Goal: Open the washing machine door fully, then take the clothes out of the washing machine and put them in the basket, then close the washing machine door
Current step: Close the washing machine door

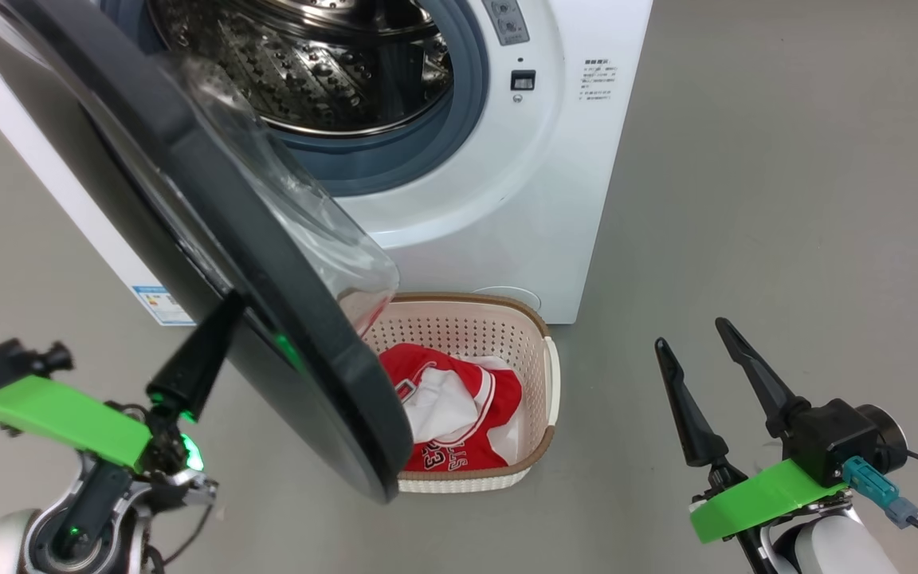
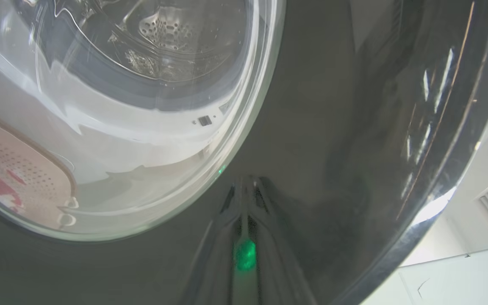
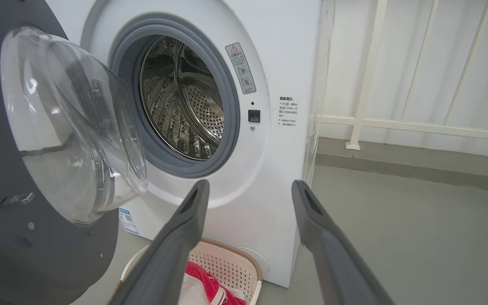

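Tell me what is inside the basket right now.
Red and white clothes lie in the basket. The open washing machine door covers the basket's left end in the head view, so anything there is hidden.

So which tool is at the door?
The left tool, shut, its tip against the door's black rim. The right tool stands open over the floor, right of the basket, touching nothing.
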